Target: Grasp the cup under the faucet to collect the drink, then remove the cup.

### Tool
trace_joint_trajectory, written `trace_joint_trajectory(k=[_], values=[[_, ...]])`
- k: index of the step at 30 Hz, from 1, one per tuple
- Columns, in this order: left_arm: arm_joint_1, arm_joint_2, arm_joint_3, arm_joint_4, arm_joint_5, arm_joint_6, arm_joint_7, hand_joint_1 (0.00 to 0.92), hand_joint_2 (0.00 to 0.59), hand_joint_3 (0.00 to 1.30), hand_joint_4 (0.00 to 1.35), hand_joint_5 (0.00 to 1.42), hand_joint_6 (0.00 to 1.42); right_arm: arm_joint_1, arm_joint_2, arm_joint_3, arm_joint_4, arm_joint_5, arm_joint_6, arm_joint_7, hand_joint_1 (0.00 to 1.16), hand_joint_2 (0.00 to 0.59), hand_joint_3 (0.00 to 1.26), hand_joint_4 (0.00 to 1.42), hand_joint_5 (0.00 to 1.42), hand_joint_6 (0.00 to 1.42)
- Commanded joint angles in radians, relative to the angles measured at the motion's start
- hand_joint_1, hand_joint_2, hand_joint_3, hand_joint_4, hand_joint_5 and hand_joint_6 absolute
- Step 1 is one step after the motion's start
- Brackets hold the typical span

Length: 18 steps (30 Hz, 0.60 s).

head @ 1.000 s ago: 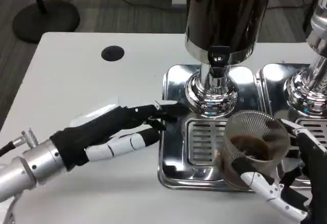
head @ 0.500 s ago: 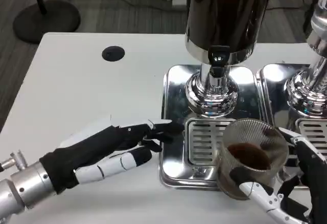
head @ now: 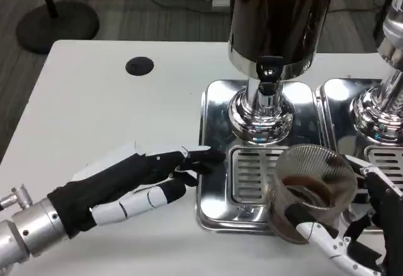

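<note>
A black round hole point(head: 139, 66) marks the white table point(head: 94, 118).

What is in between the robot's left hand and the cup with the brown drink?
In the head view, the shiny drip tray with its slotted grate lies between the left hand and the cup, which the right hand holds.

Cup point(head: 312, 191) in right hand point(head: 362, 235), front of faucet point(head: 269, 80), over drip tray point(head: 217, 162); left hand point(head: 135, 184) on counter point(head: 94, 118), left.
</note>
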Motion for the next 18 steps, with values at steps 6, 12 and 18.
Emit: trace_joint_trajectory(k=[6, 12, 18], values=[[0.009, 0.001, 0.007, 0.003, 0.006, -0.005, 0.002, 0.0, 0.182, 0.2, 0.15, 0.19, 0.3, -0.019, 0.007, -0.007, -0.03, 0.013, -0.058, -0.007, 0.64, 0.23, 0.55, 0.59, 0.8, 1.04], [0.009, 0.001, 0.011, 0.004, 0.006, -0.004, 0.006, 0.0, 0.182, 0.2, 0.15, 0.19, 0.3, -0.023, 0.005, -0.016, -0.032, 0.02, -0.059, -0.005, 0.64, 0.233, 0.55, 0.59, 0.8, 1.04], [0.008, 0.0, 0.014, 0.006, 0.007, -0.004, 0.008, 0.0, 0.183, 0.2, 0.15, 0.2, 0.3, -0.028, 0.004, -0.021, -0.03, 0.023, -0.058, -0.003, 0.64, 0.234, 0.56, 0.6, 0.8, 1.04]])
